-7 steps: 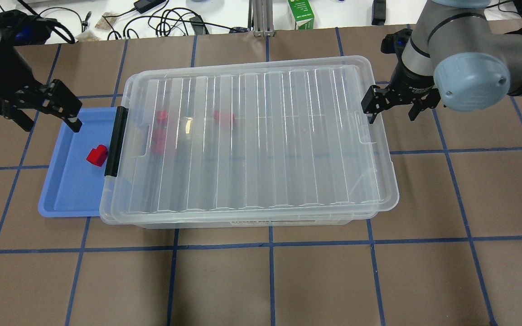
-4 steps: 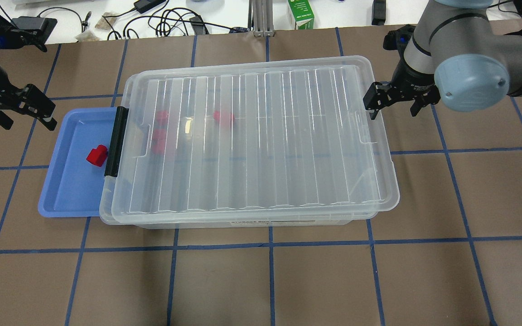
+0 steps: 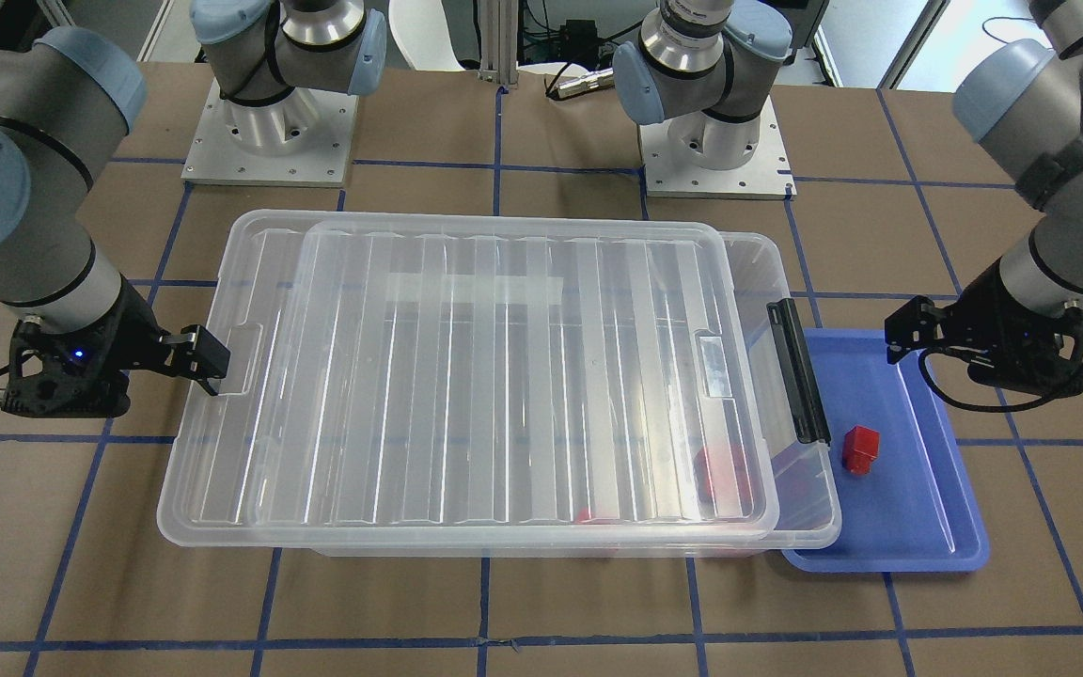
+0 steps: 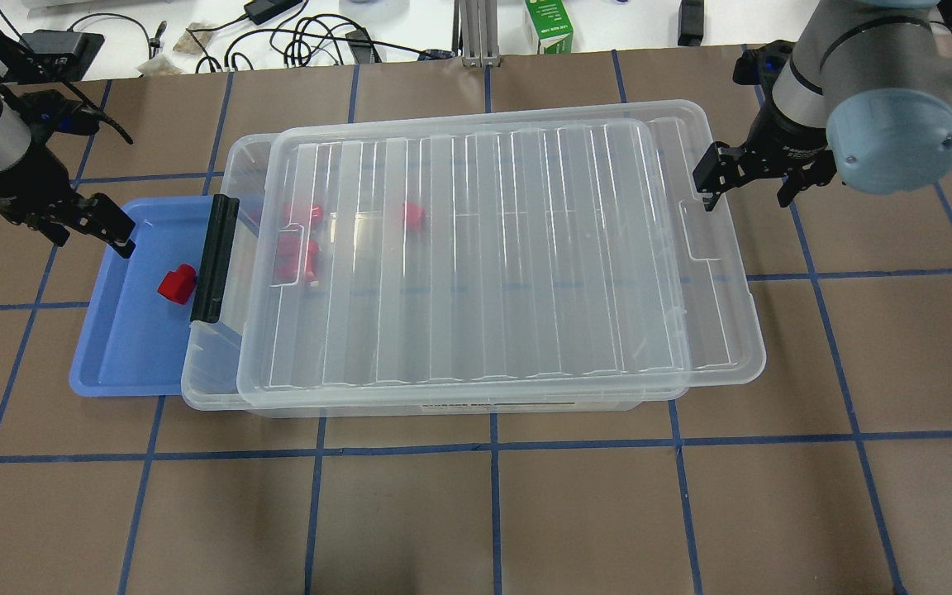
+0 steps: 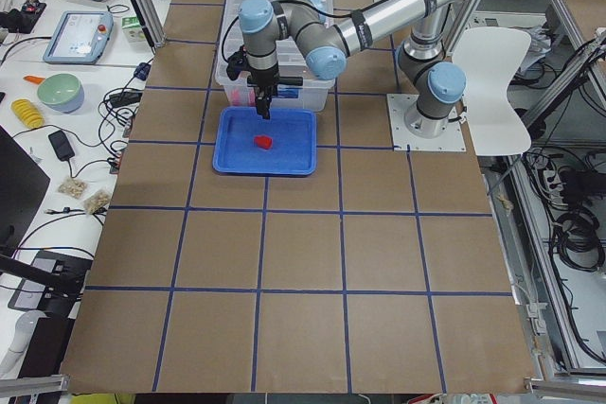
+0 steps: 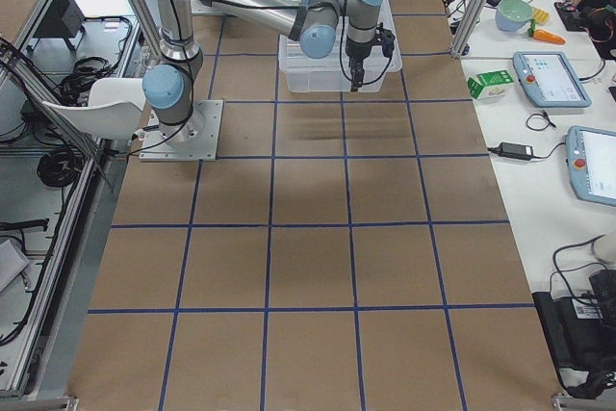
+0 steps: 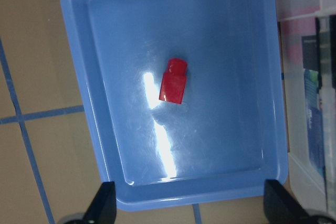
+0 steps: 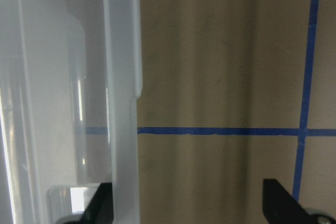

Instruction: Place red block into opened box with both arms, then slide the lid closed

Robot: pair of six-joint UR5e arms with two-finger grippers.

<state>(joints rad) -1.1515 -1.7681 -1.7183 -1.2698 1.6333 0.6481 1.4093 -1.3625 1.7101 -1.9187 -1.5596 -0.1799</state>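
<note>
on the taped table: red block in the tray, lid sitting off to the right

the small glossy red plastic block [image 4: 177, 283] lies in the shallow blue plastic tray [image 4: 125, 339], outside the box, towards the tray's right side and near the black bar. in the left wrist view it lies alone on the tray floor with its narrow stub pointing up the picture.

the large clear rectangular plastic storage box [image 4: 213, 355] stands just right of the tray, and its long black bar [image 4: 213, 258] on the left short end overlaps the tray's edge. the ribbed translucent plastic lid [image 4: 484, 256] rests on top but is set off to the right. it overhangs the box's right end and leaves a narrow strip of the box uncovered next to the black bar. several other red pieces [image 4: 298, 248] show through the lid at the left end of the box.

the left gripper [image 4: 83, 231] hovers over the far left corner of the tray. its fingers are spread wide with nothing between them, and it is well clear of the red block.

the right gripper [image 4: 745, 198] is at the lid's right short end, on the far side. its fingers are also spread and it grips nothing. one finger sits at the lid's rim, by the notch, and the other is out over the brown paper-covered table [image 4: 492, 512].
</note>
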